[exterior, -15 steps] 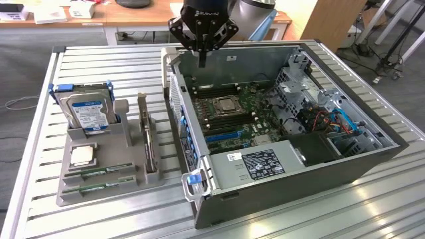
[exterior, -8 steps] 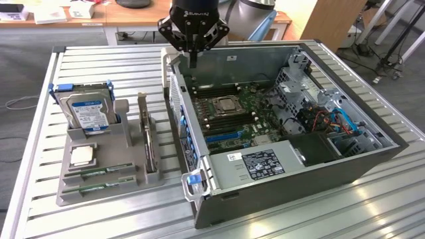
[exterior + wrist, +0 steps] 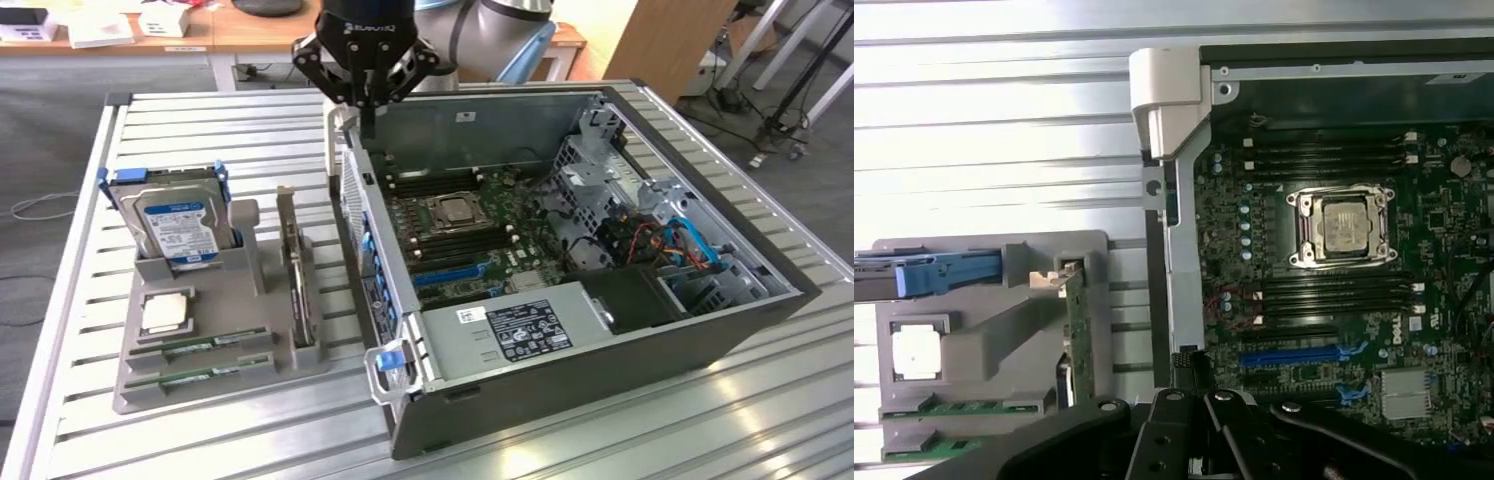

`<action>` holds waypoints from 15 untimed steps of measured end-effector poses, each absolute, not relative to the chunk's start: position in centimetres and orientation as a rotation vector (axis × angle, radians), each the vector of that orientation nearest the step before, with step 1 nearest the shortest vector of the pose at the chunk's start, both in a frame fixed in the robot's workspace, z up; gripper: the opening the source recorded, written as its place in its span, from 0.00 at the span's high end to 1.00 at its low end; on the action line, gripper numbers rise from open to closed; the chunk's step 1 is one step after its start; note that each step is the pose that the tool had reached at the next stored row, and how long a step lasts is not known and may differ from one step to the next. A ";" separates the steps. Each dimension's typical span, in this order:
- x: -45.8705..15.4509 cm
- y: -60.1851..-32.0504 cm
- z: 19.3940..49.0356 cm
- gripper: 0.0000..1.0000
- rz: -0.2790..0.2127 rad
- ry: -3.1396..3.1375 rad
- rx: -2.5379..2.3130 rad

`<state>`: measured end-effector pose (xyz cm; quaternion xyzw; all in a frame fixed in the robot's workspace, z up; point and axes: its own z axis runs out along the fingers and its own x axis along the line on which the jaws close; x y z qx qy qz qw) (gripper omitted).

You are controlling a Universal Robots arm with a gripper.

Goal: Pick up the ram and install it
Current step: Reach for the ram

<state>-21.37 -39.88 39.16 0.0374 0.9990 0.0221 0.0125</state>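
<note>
Gripper [image 3: 367,126] jaws pressed together, empty, above the computer case [image 3: 601,390] rim. Two ram sticks [image 3: 200,348] lie in the grey holder [image 3: 267,300].

Lab, slatted workbench [image 3: 200,440], open computer case [image 3: 601,390]

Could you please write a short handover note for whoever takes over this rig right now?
Gripper: shut, nothing seen in it. It hangs above the far end of the computer case wall that faces the tray.
Ram: two green ram sticks lie side by side in the grey tray, at the exterior view's left of the case.
Done: nothing that shows; neither stick has been lifted.
Left: pick-up and install on the motherboard. Its slots look free.
</note>
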 end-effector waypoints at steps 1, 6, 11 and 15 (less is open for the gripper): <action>-21.6 -39.9 39.2 0.89 0.069 3.114 0.117; -22.9 -39.9 39.1 0.89 0.069 3.114 0.117; -24.1 -39.9 39.1 0.89 0.069 3.114 0.117; -25.2 -39.9 39.1 0.89 0.069 3.114 0.117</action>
